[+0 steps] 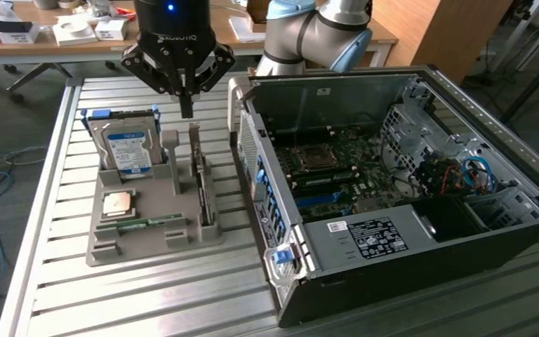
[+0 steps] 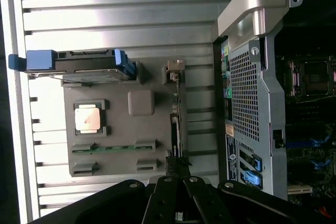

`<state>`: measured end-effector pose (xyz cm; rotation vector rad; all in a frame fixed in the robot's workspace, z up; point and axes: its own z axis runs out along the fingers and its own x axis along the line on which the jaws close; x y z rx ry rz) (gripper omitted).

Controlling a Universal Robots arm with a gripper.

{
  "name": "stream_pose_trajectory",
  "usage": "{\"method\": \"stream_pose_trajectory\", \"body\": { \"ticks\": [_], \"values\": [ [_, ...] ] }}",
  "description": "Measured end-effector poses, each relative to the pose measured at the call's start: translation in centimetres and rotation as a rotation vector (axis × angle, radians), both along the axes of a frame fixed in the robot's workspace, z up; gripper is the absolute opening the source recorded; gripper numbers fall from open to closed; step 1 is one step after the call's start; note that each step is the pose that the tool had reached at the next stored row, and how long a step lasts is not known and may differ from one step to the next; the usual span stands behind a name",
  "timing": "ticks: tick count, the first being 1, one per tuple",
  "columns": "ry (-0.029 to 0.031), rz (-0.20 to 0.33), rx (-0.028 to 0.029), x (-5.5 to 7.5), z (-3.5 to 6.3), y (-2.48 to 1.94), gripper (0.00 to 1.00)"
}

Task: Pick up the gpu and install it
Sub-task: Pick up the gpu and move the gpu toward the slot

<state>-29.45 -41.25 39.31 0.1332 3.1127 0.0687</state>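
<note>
Upper left of frame, the robot's hand (image 1: pixel 187 105) hovers closed, apparently empty, over the gpu (image 1: pixel 199 175), which stands on edge in a grey holder (image 1: pixel 157 246), its top edge offered for grasping.

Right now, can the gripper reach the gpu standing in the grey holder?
Probably yes: the gripper hangs above the gpu with nothing between them; the hard drive stands aside. It is shut, though.

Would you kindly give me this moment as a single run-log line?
gripper: shut, empty, hovering above gpu | gpu: on edge in holder, untouched | case: open, gpu not installed
</note>
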Motion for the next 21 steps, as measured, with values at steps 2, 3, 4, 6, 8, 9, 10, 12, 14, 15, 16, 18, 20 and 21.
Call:
{"method": "stream_pose_trajectory", "body": {
  "ticks": [2,3,4,6,8,9,10,12,14,15,16,18,20,21],
  "values": [
    [0.0,0.0,0.0,0.0,0.0,0.0,0.11],
    [0.0,0.0,0.0,0.0,0.0,0.0,0.17],
    [0.0,0.0,0.0,0.0,0.0,0.0,0.23],
    [0.0,0.0,0.0,0.0,0.0,0.0,0.29],
    [0.0001,0.0,-0.0001,0.0,0.0,0.0,0.35],
    [0.0,0.0,0.0,0.0,0.0,0.0,0.41],
    [0.0,0.0,0.0,0.0,0.0,0.0,0.41],
    [0.0,0.0,-0.0001,0.0,0.0,0.0,0.53],
    [0.0,0.0,0.0,0.0,0.0,0.0,0.59],
    [0.0,0.0,0.0,0.0,0.0,0.0,0.59],
    [0.0,0.0,0.0,0.0,0.0,0.0,0.59],
    [0.0,0.0,0.0,0.0,0.0,0.0,0.59],
    [0.0001,0.0,-0.0001,0.0,0.0,0.0,0.59],
    [-0.0001,0.0,0.0,0.0,-0.05,0.0,0.59]
  ]
}}
